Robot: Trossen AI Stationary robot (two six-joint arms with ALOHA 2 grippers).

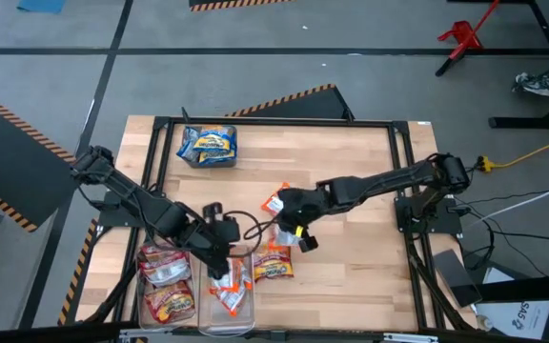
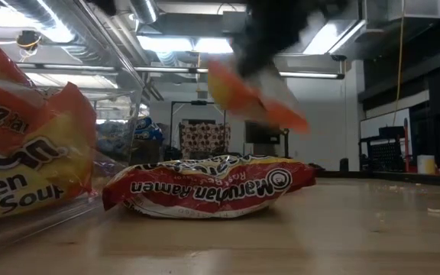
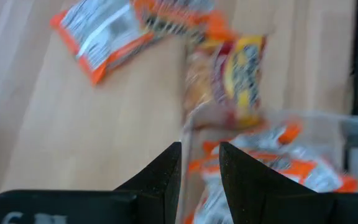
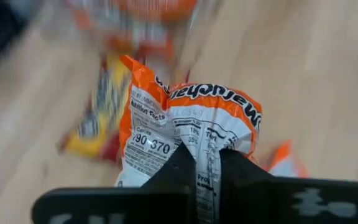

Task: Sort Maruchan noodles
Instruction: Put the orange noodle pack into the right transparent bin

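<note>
A pale wooden counter (image 1: pixel 351 181) in a dark frame is seen on a grey floor marked with striped tape. Above its middle, an orange-and-white packet (image 4: pixel 188 134) is pinched in the closed fingers of the right gripper (image 4: pixel 205 168) and held clear of the wood. A red-and-yellow packet (image 2: pixel 208 186) lies flat on the counter just beside the clear bins (image 1: pixel 198 314). The left gripper (image 3: pixel 199 167) is held over the middle bin, fingers slightly parted, nothing between them. Blue packets (image 1: pixel 208 145) are piled near the far edge. Ceiling lights are seen behind.
</note>
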